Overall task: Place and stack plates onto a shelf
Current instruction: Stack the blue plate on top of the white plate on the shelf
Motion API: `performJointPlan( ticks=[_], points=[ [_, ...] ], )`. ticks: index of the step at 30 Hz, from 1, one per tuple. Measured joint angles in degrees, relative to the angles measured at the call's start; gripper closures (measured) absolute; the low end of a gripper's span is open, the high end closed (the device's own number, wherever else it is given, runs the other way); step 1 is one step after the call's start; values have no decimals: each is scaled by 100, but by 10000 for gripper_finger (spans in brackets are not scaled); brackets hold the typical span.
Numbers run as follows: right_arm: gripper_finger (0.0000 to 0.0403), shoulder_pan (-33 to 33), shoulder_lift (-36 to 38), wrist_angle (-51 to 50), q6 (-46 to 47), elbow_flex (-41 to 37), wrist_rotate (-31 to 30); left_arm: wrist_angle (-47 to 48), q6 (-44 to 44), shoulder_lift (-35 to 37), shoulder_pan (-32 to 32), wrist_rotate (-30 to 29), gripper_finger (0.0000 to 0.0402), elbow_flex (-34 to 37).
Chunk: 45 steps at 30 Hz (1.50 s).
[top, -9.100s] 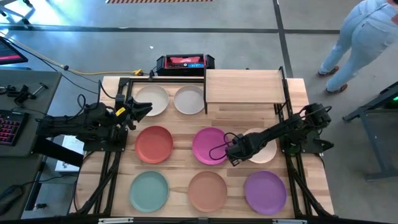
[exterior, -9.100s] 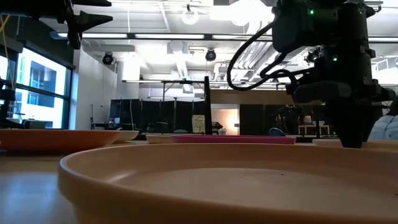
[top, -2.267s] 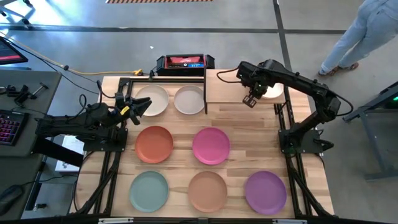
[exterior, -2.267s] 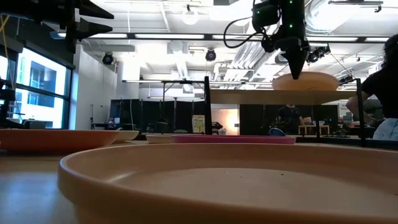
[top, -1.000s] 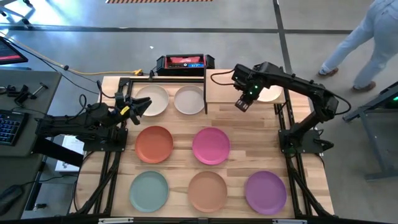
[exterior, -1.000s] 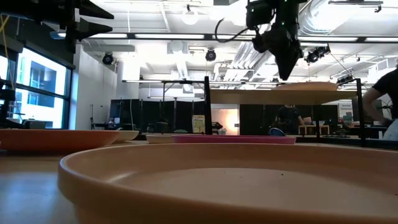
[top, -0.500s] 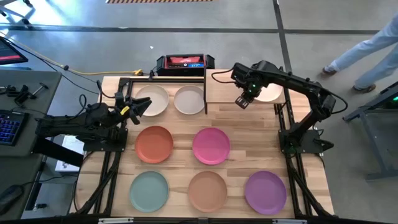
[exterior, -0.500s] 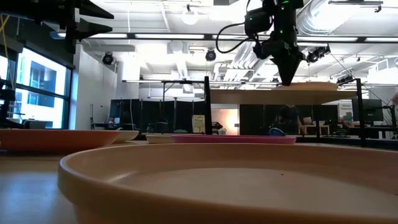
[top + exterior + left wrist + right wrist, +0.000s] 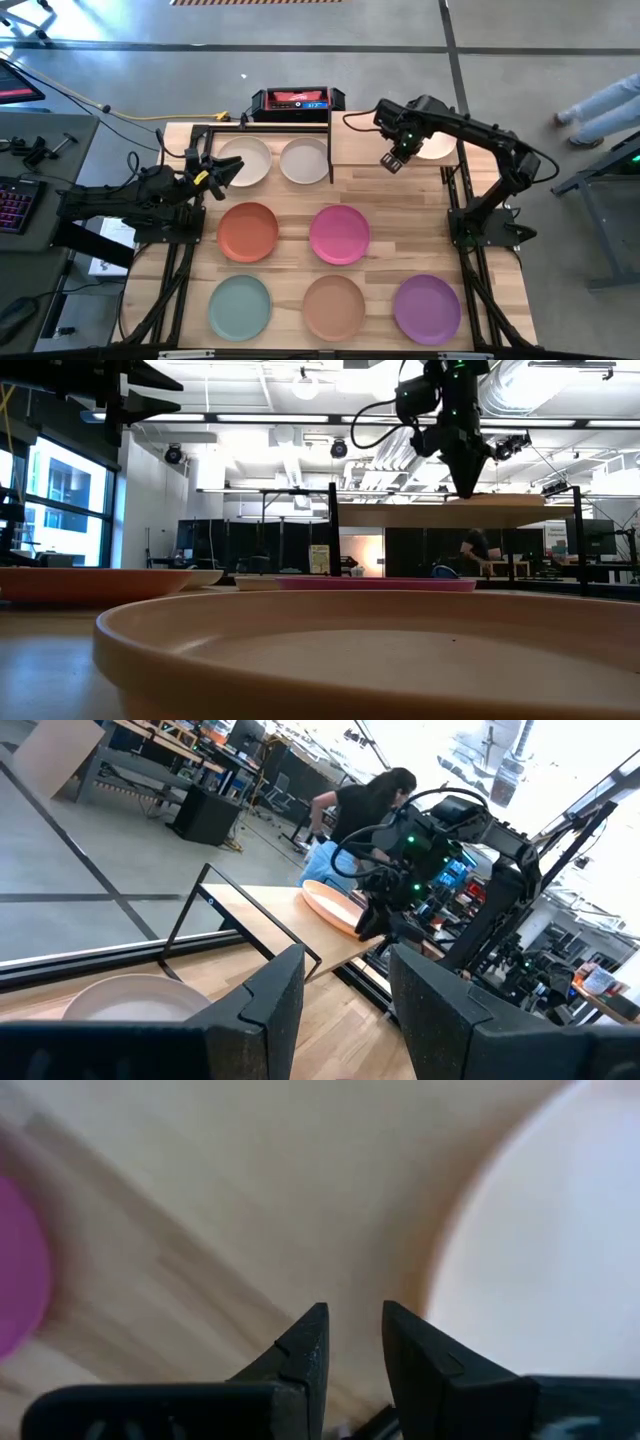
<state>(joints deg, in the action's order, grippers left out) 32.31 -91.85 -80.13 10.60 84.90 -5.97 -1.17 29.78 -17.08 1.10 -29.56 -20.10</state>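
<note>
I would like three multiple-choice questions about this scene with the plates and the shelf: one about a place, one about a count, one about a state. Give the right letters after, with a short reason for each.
1. Where is the pale peach plate?
A. on the shelf
B. on the tabletop beside the purple plate
C. held in the left gripper

2. How many plates lie on the tabletop, not on the shelf?
A. five
B. seven
C. eight

3. What is the state of the right gripper?
A. shut on the magenta plate
B. open, holding nothing
C. shut on the edge of the shelf

Answers: 1 A, the high view shows it on the shelf's right end. 2 B, two off-white, orange-red, magenta, teal, tan and purple plates lie there. 3 B, the right wrist view shows a gap between the fingers with nothing in it.
</note>
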Motion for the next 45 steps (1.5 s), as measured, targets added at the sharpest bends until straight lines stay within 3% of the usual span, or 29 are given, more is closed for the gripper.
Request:
performJointPlan(
  ticks=[6,15,23,28,33,38,41,45],
  points=[
    [327,-298,0,1,118,0,161,55,-3,0,1,107,264,0],
    [327,-1053,0,206,718,0,583,105,68,-50,-1,1146,264,0],
    [327,-1754,0,663,1398,0,621,111,148,-171,-1,1492,264,-25],
    [327,-2152,0,953,1906,0,649,255,-335,-400,-1,1789,264,-450],
    [327,-2575,0,1347,2533,0,649,1482,-420,-803,-6,2279,264,-1291],
    [327,-3071,0,1693,3056,0,590,3260,177,-1257,-30,3448,264,-2108],
    [327,-3321,0,1872,3345,0,466,3993,427,-1512,-170,3998,264,-2340],
    [327,-3567,0,1971,3691,0,452,4542,930,-1741,-526,4210,264,-2378]
  ],
)
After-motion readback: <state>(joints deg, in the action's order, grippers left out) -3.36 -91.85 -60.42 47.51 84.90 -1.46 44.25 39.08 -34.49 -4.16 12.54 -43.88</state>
